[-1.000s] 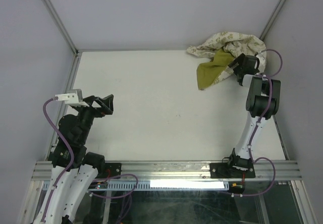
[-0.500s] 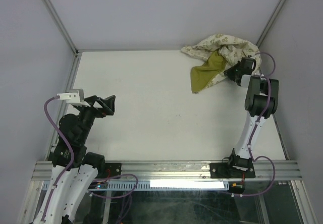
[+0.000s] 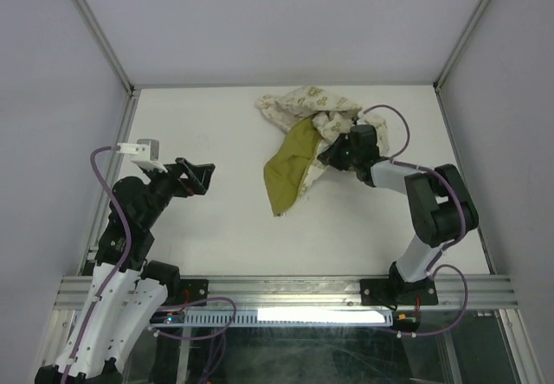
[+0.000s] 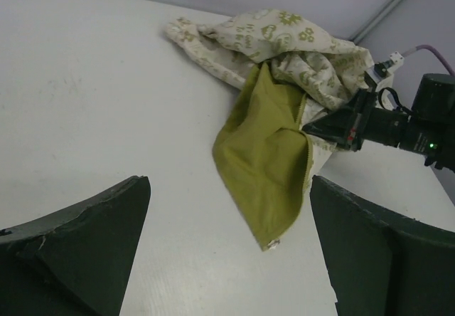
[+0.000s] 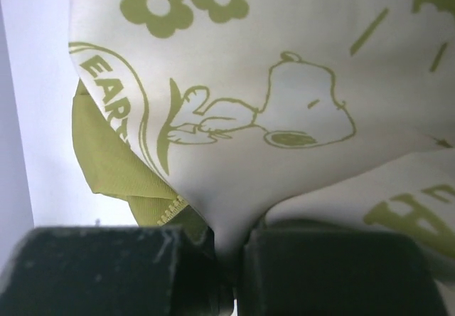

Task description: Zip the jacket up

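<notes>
While pinched by one thin fold, risk: jacket [image 3: 303, 137] slips free.
Right gripper [image 3: 331, 156]: clamped on jacket.
Left gripper [image 3: 204, 176]: fully open, empty.

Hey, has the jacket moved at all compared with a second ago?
Yes. The jacket has slid left and nearer, away from the back right corner of the table, dragged by the right gripper shut on its fabric.
</notes>
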Robot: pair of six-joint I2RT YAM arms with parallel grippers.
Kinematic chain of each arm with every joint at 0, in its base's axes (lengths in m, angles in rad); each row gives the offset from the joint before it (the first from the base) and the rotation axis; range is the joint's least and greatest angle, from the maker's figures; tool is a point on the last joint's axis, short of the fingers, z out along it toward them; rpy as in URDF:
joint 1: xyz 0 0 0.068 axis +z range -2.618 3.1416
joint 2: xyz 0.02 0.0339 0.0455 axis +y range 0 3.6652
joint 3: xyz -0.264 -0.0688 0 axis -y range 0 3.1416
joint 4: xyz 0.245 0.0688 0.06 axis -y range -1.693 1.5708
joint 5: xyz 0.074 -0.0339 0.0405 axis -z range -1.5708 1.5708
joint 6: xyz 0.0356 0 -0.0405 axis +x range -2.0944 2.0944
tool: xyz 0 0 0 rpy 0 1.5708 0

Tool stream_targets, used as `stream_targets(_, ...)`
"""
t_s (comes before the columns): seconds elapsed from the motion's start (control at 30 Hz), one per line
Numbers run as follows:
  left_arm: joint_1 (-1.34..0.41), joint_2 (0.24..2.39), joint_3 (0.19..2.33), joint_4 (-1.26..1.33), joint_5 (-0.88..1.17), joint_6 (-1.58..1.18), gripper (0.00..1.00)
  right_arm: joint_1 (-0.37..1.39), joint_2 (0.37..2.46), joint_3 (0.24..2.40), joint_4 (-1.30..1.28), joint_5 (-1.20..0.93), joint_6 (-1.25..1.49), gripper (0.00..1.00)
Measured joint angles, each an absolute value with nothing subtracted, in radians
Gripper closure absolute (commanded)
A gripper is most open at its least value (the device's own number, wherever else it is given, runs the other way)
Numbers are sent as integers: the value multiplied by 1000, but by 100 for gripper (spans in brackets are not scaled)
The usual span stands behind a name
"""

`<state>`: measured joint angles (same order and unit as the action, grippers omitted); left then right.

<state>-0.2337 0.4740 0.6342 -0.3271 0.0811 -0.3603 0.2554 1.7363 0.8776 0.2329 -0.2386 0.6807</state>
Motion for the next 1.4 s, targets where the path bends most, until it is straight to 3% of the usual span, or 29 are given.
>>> stream_targets(0.13,-234,546,645,-319,137,-432,1,419,1665,791,255,-210,717,99)
stream_targets(0.23,-234,601,632,-292,189,-493,1,521,1644,766,259,-190,734,93)
stream_targets(0.33,-236,649,588,-230,242,-558,1,585,1637,765,256,-188,733,76)
stream_targets(0.5,-309,728,486,-159,258,-648,1,611,1529,741,183,-200,674,39)
stream_targets(0.73,-525,832,474,-105,134,-669,1,610,1256,748,-26,-157,522,24)
stream_targets(0.93,-618,995,540,-157,-17,-634,3,612,1191,753,-173,7,440,8)
stream_targets(1.23,-830,1235,741,-115,-108,-561,8,509,1203,716,-182,112,426,6)
stream_targets(1.3,-845,1304,762,-101,-105,-553,9,506,1231,702,-163,98,432,9)
stream_targets(1.4,-850,1408,777,-81,-101,-542,12,507,1289,680,-126,80,443,22)
